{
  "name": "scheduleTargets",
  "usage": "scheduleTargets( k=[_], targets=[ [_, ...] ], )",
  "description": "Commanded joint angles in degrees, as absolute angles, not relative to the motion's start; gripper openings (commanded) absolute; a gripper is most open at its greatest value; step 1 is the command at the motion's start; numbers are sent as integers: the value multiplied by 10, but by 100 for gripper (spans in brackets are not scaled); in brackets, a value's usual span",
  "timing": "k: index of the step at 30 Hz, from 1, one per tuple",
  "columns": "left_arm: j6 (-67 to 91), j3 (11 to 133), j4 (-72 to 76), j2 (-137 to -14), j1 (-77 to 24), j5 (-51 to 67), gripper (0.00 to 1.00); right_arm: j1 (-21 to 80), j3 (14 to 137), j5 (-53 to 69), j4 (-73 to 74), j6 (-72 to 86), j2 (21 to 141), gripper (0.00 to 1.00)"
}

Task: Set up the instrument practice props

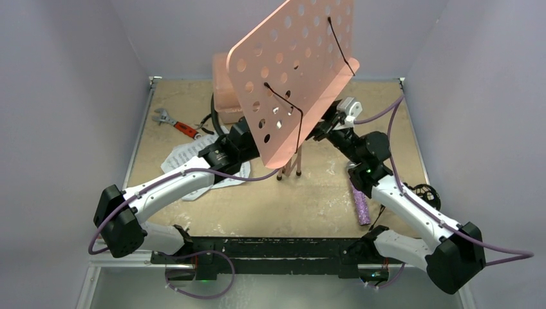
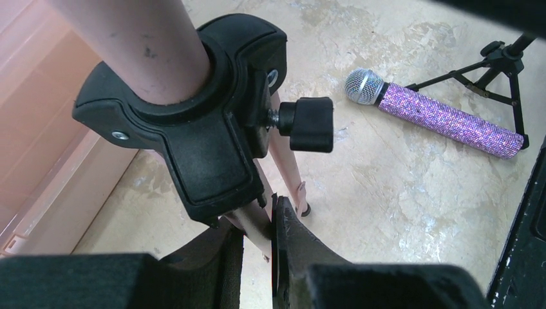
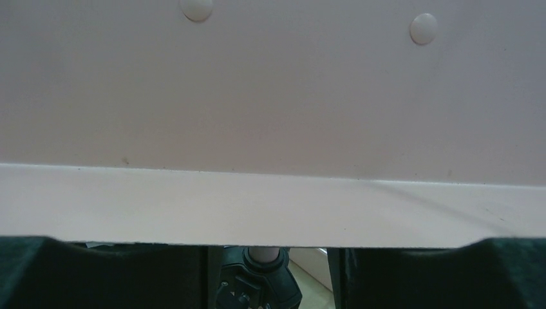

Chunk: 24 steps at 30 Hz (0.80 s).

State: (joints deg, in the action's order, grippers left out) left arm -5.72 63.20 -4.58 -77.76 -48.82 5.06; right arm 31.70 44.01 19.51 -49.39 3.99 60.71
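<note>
The pink perforated music stand [image 1: 293,71] leans over the middle of the table, its folded legs [image 1: 291,168] touching down. My left gripper [image 2: 257,228] is shut on one pink leg just below the black tripod hub [image 2: 193,129]. My right gripper [image 3: 273,248] is open at the desk's lower lip [image 3: 270,206], which runs across its fingertips; the fingers [image 3: 444,273] stand wide apart. The purple glittery microphone [image 1: 360,206] lies on the table at the right, also in the left wrist view [image 2: 444,119]. The small black mic stand [image 1: 425,193] sits beside my right arm. White sheet-music pages [image 1: 183,158] lie under my left arm.
A pink translucent box [image 1: 222,84] stands at the back behind the music stand. A red-handled wrench [image 1: 175,123] lies at the back left, with pliers [image 1: 207,122] next to it. Grey walls close in the table on three sides.
</note>
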Motion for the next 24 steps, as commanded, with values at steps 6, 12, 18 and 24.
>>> scheduleTargets(
  k=[6,12,18,24],
  targets=[
    [-174,635,-115,-795,-503,88,0,319,470,208,-567,28,644,68],
    [-184,641,-114,-799,-505,94,0,319,482,217,-572,29,670,72],
    [-189,643,-116,-800,-506,98,0,319,501,244,-595,42,696,72],
    [-192,646,-111,-799,-507,96,0,319,509,262,-586,59,713,65]
  ],
)
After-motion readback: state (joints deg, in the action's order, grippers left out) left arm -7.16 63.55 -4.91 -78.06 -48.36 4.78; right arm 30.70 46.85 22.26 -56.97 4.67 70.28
